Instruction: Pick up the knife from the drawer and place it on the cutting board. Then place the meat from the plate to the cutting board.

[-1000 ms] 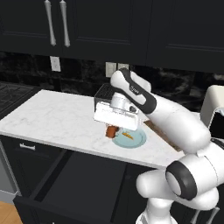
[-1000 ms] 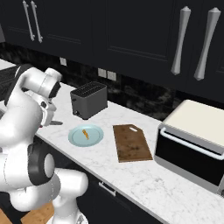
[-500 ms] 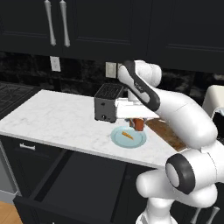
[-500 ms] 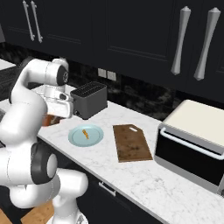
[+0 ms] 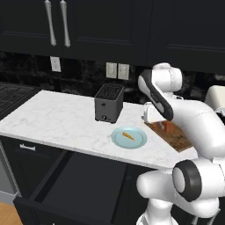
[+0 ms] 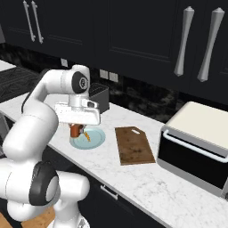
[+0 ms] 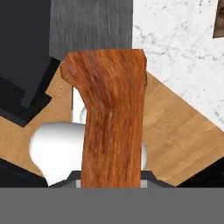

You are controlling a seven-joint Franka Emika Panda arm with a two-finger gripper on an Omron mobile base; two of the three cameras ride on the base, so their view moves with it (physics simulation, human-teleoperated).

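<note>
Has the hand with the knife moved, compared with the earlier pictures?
Yes. In the left base view the hand carrying the knife went rightward past the toaster, toward the cutting board.

We cannot see the knife's (image 7: 111, 118) blade; its reddish handle runs off the hand view at 6 o'clock. From the left base, our arm covers part of the cutting board (image 5: 176, 137). The drawer (image 5: 74, 189) is cut at 6 o'clock, its inside too dark to read.

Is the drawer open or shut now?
Open: the drawer is pulled out below the counter, showing its dark interior.
</note>
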